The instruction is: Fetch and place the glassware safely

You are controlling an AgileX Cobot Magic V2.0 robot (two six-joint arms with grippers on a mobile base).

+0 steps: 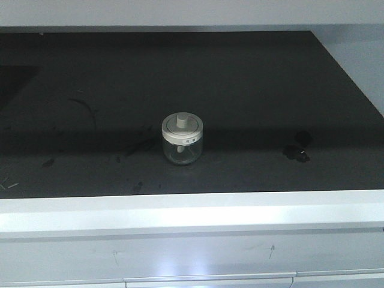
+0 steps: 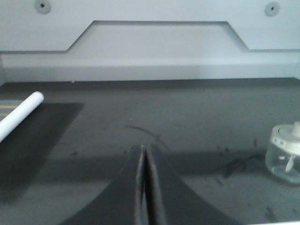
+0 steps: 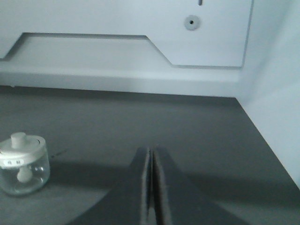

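Pale bench ledge [image 1: 192, 210] is sitting closest in the front view; beyond it the glass jar [image 1: 182, 142] is standing upright, lid on, mid-way across the dark worktop [image 1: 270, 78], neither arm showing. Left wrist view: my left gripper [image 2: 144, 152] is pressing its fingers together on nothing, jar well off to its right, white rod [image 2: 21, 112] far left. Right wrist view: my right gripper [image 3: 151, 152] is likewise clamping empty, jar standing off to its left. I am judging the fetch not begun; grasp, lift and placing are all remaining.
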